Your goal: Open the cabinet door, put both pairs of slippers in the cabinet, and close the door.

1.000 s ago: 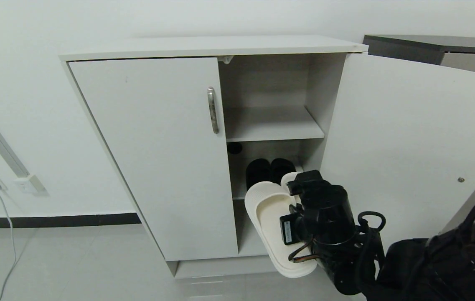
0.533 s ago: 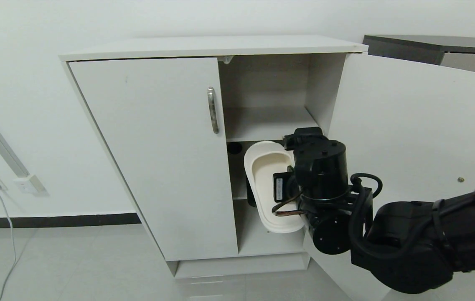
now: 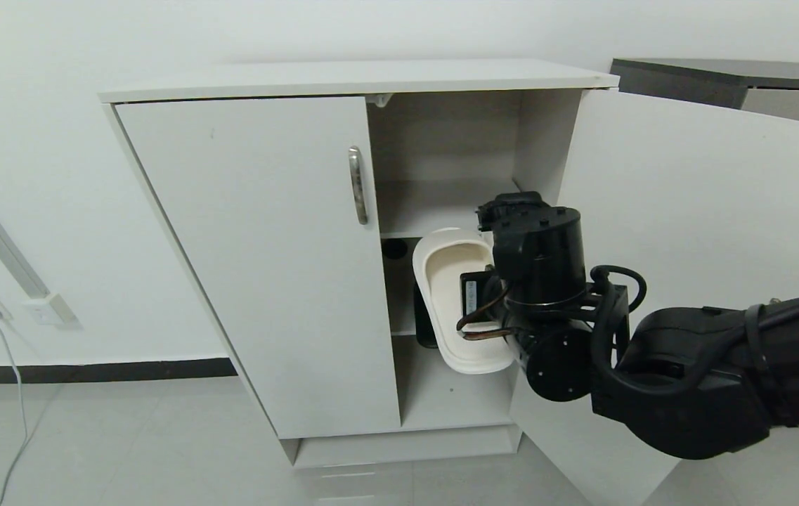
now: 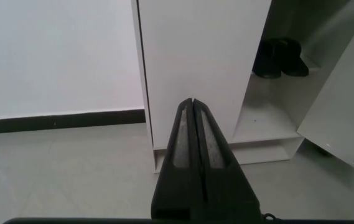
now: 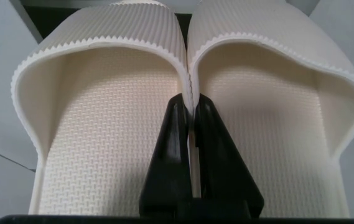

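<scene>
the white cabinet (image 3: 350,74) stands against the wall with its left door (image 3: 251,246) closed, a metal handle (image 3: 356,185) upright near that door's inner edge. the right door (image 3: 687,232) is swung wide open, showing the compartments on that side.

the right hand (image 5: 191,115) is clenched on the cream slippers (image 3: 450,295). its two black fingers (image 5: 175,143) are pressed together and pinch the inner side walls of both slippers where the pair meets, so the two hang side by side with their ribbed straps beyond the fingertips. in the head view the pair is held on end in the open half of the cabinet, at the mouth of the middle compartment, with its top end just under the front edge of the upper shelf (image 3: 452,207). whether it touches any shelf cannot be told.

the black slippers (image 4: 280,57) sit together on the shelf of the middle compartment, behind the cream pair.

the left hand (image 4: 192,134) is clenched with nothing in it, its fingers flat against each other, above the pale floor (image 4: 71,168) in front of the closed left door.
</scene>
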Controlling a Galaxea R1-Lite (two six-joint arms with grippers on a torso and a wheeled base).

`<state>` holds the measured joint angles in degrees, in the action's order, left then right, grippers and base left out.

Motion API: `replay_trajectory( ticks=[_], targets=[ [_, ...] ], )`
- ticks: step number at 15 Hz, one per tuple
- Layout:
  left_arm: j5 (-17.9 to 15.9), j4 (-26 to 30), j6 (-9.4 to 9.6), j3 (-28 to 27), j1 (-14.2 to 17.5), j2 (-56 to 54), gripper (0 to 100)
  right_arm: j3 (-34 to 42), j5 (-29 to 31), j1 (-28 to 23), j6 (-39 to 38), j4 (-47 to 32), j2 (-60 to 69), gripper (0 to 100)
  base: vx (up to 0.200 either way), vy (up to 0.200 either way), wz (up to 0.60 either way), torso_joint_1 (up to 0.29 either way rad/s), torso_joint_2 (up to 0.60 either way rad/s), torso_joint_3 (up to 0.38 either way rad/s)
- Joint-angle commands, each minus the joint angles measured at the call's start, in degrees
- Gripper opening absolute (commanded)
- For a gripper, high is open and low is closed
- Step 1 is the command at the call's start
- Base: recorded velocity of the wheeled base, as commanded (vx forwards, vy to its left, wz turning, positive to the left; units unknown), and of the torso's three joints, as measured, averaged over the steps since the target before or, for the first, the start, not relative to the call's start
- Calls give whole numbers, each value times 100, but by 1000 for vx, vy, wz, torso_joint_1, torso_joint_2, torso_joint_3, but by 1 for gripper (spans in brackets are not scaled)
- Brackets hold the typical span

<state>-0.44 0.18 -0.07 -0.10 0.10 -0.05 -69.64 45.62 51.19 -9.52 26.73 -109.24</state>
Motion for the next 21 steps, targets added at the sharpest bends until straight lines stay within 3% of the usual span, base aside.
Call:
replay_trajectory(
  ticks=[1, 7, 19, 21],
  targets=[
    [0, -1, -1, 1, -1, 5, 0, -93, -9, -4, -15, -72, 26, 0, 0, 0, 0, 0, 0, 0],
    [0, -1, -1, 1, -1, 5, 0, -207, -27, -56, -32, -230, 26, 0, 0, 0, 0, 0, 0, 0],
    [0, -1, -1, 1, -1, 5, 0, -93, -27, -39, -59, -212, 34, 0, 200, 0, 0, 4, 1, 2],
    [9, -1, -10, 1, -1, 5, 0, -23, -35, -39, -94, -204, 34, 0, 0, 0, 0, 0, 0, 0]
  ],
)
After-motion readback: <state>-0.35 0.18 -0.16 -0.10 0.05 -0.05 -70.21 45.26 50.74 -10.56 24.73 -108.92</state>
